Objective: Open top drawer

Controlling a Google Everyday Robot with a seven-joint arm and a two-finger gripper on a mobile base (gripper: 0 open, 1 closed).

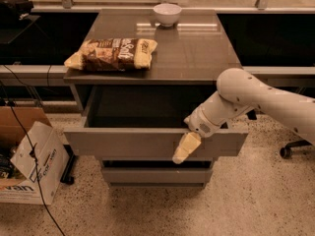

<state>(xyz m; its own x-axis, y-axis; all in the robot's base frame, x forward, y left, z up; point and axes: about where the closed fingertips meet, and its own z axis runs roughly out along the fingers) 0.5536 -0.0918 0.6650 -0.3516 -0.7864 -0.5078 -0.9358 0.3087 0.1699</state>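
Observation:
The top drawer [123, 142] of the grey-brown cabinet stands pulled far out toward me, its dark box showing empty inside. My white arm reaches in from the right. My gripper [185, 148] hangs over the drawer's front panel right of its middle, its pale yellow fingertip lying against the outer face of the panel. Below the top drawer a narrower drawer front [152, 175] stays pushed in.
A brown snack bag [112, 53] lies on the left of the cabinet top [197, 53], a white bowl [166, 14] at its back edge. A cardboard box [29, 166] and cables stand on the floor at left. A chair caster [285, 152] is at right.

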